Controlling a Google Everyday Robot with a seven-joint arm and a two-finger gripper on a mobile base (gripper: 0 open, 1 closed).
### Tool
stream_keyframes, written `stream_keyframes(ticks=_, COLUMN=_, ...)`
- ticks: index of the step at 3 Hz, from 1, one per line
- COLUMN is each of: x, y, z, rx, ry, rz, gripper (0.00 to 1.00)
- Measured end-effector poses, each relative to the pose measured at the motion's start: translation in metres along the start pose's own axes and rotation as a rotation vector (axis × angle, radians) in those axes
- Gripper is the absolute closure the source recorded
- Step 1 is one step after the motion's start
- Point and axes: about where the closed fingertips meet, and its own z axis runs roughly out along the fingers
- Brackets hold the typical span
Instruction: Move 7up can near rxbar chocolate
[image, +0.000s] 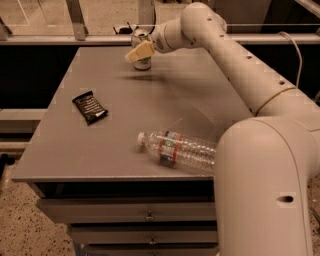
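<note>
The 7up can (143, 63) stands upright near the far edge of the grey table (165, 100), a little left of the middle. My gripper (138, 51) is right at the can, covering its middle from the front; the can's top rim shows just behind it. The rxbar chocolate (90, 107), a flat black wrapper with white text, lies on the left side of the table, well in front of and to the left of the can.
A clear plastic water bottle (177, 149) lies on its side near the front of the table, cap pointing left. My white arm reaches from the lower right over the table's right side. A railing and posts run behind the far edge.
</note>
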Motion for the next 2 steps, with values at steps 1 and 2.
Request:
stream_keyframes(ticks=1, x=0.0015, y=-0.0063, z=0.0010, rx=0.017, ry=-0.010, rz=0.015, gripper=0.14)
stream_keyframes(ticks=2, x=-0.0016, y=-0.0077, z=-0.0038, rx=0.021, ry=-0.032, rz=0.028, gripper=0.38)
